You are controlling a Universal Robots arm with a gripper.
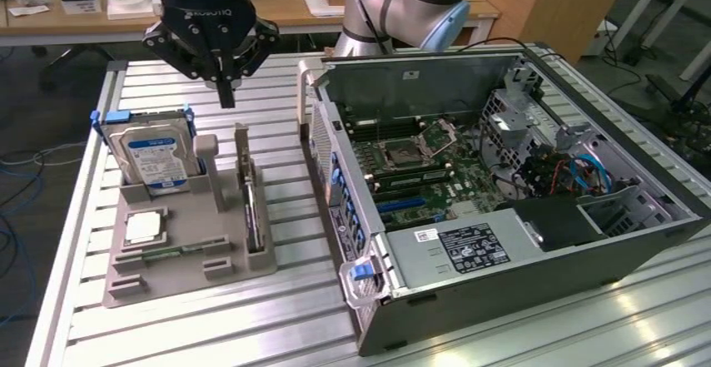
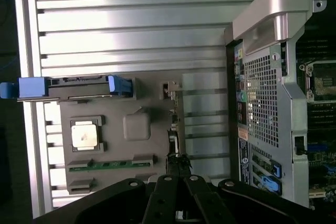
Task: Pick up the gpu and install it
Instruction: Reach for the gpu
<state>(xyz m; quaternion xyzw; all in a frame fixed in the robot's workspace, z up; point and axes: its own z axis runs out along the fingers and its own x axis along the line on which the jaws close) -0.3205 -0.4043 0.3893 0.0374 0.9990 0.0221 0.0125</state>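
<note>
One thin gpu (image 1: 253, 209) stands on its edge in a slot of the grey tray (image 1: 189, 255). It is between the blue-labelled hard drive (image 1: 156, 155) and the open computer case (image 1: 500, 250). A small silver processor chip (image 1: 145, 228) lies flat in the tray too. The black gripper (image 1: 228, 94) hangs above the gpu, its fingers pressed together, pinching nothing. The table (image 1: 222, 325) is shiny ribbed metal. A wooden desk (image 1: 289, 5) stands behind.
</note>
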